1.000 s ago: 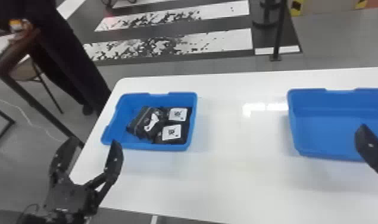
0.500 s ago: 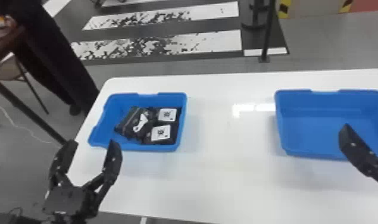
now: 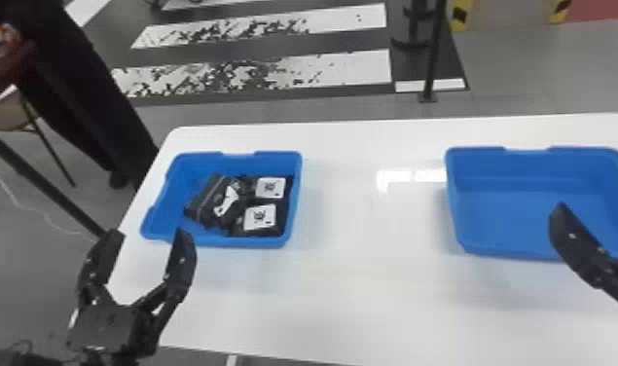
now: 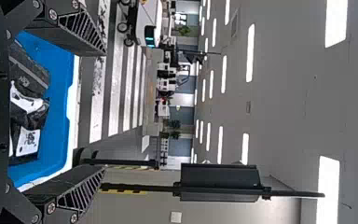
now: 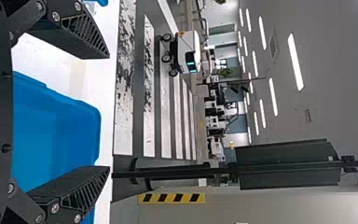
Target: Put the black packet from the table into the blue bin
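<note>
Holds the left tool (image 3: 148,238) across the left edge of the tabletop (image 3: 371,292), toward the near left corner, open and aimed at the far side. Reaches in with the right tool (image 3: 597,207) from the right edge, sloping, also open, with fingers well apart in the right wrist view.

Counts up to three black packets (image 3: 260,217), all inside the left blue bin (image 3: 259,241), by the left edge near the far left corner: two flat with square white labels, stacked toward the bin's right wall, and one tilted beside and against them. Adds up to two bins, with the right blue bin (image 3: 492,253) toward the far right corner.

Stands in the way with one finger of the right tool before that bin's near rim. Walls the packets in on every side. Beyond the far edge, rises into a black post (image 3: 431,58) near white floor stripes (image 3: 341,68).
</note>
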